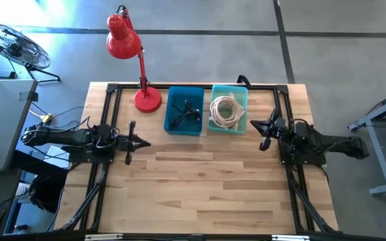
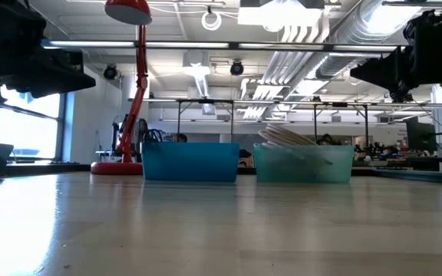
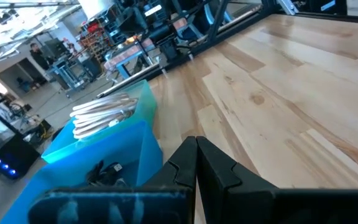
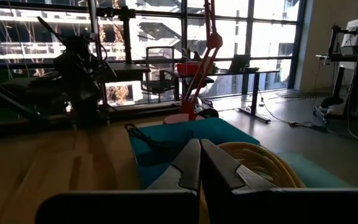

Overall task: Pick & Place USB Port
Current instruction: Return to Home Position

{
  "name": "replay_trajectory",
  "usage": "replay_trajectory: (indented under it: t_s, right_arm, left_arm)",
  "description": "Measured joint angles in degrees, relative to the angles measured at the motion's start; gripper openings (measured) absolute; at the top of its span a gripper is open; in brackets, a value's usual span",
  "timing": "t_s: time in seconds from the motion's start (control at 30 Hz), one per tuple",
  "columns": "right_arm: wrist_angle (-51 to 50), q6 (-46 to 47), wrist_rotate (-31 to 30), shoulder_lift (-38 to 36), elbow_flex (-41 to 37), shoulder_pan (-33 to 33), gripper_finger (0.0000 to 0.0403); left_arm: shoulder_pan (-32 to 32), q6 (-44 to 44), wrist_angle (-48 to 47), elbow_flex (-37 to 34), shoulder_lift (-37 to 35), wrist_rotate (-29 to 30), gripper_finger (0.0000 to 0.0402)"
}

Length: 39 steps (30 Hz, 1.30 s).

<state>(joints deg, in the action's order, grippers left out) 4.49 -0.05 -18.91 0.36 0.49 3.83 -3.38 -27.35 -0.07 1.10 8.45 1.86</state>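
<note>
A blue bin (image 1: 184,110) at the table's far middle holds small dark parts with cables (image 1: 183,114); which of them is the USB port I cannot tell. A teal bin (image 1: 228,109) stands against its right side and holds a coiled white cable (image 1: 226,111). My left gripper (image 1: 144,142) is shut and holds nothing. It hovers level over the table's left part, left of the blue bin and nearer than it. My right gripper (image 1: 253,124) is also shut and holds nothing, level, just right of the teal bin. In the right wrist view the shut fingers (image 4: 199,149) point at the blue bin (image 4: 185,134).
A red desk lamp (image 1: 133,60) stands on its base (image 1: 147,99) left of the blue bin, its head leaning beyond the far edge. A dark frame (image 1: 112,90) runs along the table's far edge and both sides. The near half is bare wood (image 1: 206,187).
</note>
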Motion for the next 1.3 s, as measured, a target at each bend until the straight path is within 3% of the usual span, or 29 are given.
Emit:
replay_trajectory:
  t_s: [0.47, 0.8, 1.07, 1.3]
  right_arm:
    - [-0.2, -0.7, -0.3, 0.0, 0.0, -10.6, 0.0000]
    - [-0.7, -1.4, 0.2, 0.0, 0.0, -13.2, 0.0000]
    - [-0.8, -1.4, 0.2, 0.0, 0.0, -13.8, 0.0000]
    - [-0.8, -1.3, -0.2, 0.0, 0.0, -13.8, 0.0000]
  left_arm:
    - [0.0, 1.1, 2.9, 0.0, 0.0, 2.1, 0.0002]
    - [0.0, 3.6, 2.3, 0.0, -0.1, 0.5, 0.0002]
    - [0.0, 2.3, 2.5, 0.0, -0.1, 7.6, 0.0002]
    - [0.0, 0.8, 2.4, 0.0, -0.1, 3.4, 0.0002]
